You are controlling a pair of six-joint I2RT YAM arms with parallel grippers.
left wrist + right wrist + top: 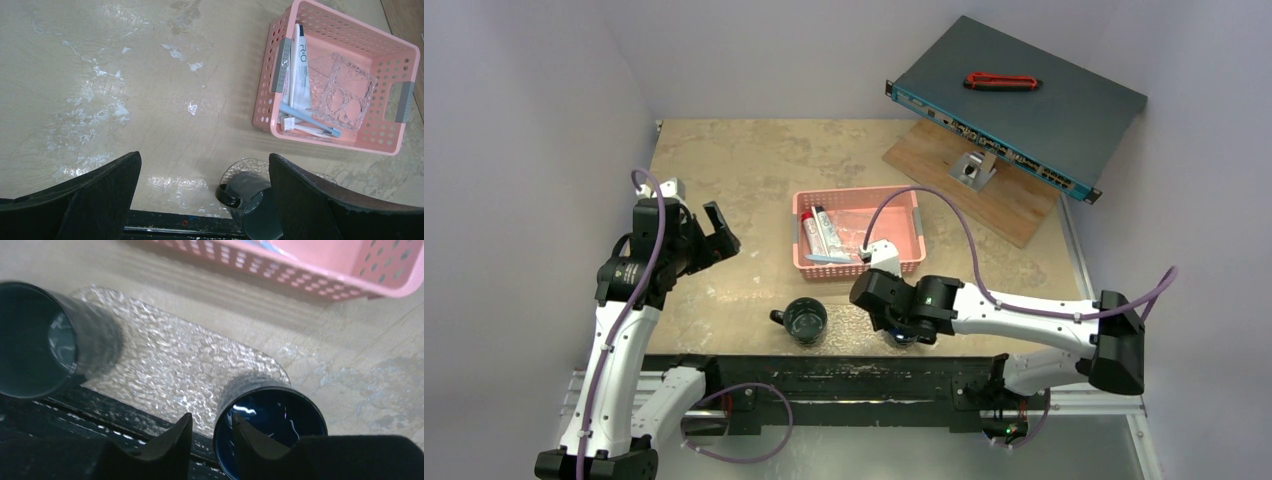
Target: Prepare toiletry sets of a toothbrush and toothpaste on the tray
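Left arm (614, 345) and right arm (1024, 310): white links, black joint housings. A purple cable (911, 189) runs along each arm. The left gripper (205, 157) carries matte black, wedge-shaped fingers (85, 205). Right arm: green indicator lamp (931, 296).

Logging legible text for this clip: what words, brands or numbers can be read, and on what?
"R O", with a small mark between the letters: white toothpaste tube in the pink basket.
Fine print below it: too small to read.
Red print on the other tube: blurred.
Port labels on the dark device: too small.
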